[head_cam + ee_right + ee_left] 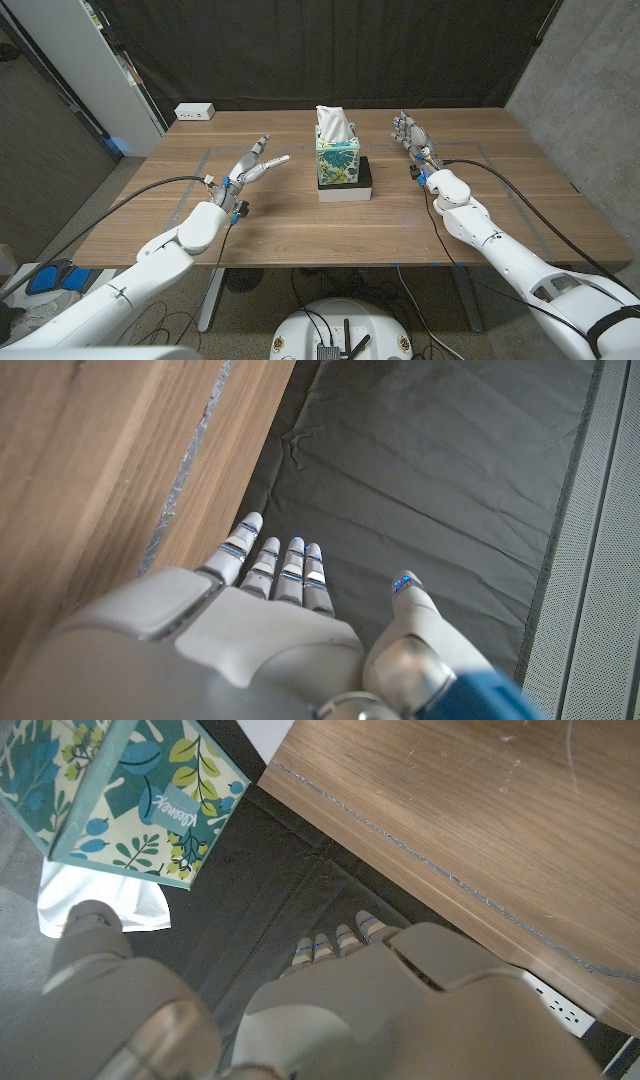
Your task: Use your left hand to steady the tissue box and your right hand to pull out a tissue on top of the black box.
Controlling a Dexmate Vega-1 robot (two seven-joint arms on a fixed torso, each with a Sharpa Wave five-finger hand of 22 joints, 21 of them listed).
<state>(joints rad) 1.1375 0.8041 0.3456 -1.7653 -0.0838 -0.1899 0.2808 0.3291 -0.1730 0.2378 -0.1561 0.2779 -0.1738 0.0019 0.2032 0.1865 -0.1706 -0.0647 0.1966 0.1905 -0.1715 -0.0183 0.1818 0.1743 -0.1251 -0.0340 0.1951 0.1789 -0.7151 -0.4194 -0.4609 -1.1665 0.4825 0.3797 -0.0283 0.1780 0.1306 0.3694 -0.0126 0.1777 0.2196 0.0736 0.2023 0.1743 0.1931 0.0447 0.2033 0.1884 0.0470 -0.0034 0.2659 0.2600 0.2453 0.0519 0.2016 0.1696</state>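
A: What lies nearest on the wooden bench (300, 230)?

B: The two arms, coming in from the near corners. The left hand (252, 167) is left of centre, holding nothing, its fingers spread and pointing toward the far right. It is well above the bench top, not touching it.

A: And the other one?

B: The right hand (412, 135) is on the right side, a little farther back, fingers apart and reaching away, also holding nothing. In the right wrist view its fingers (275, 565) stretch out straight against the dark curtain (430, 470).

A: Where is the tissue box?

B: The tissue box (338, 160), teal with a leaf print, stands upright in the middle of the bench, between the two hands and apart from both. A white tissue (331, 124) sticks up from its top. It sits on a low black box (364, 178) with a white side.

A: Anything beyond that?

B: A white power strip (194, 112) lies at the far left corner of the bench, and the curtain hangs behind.
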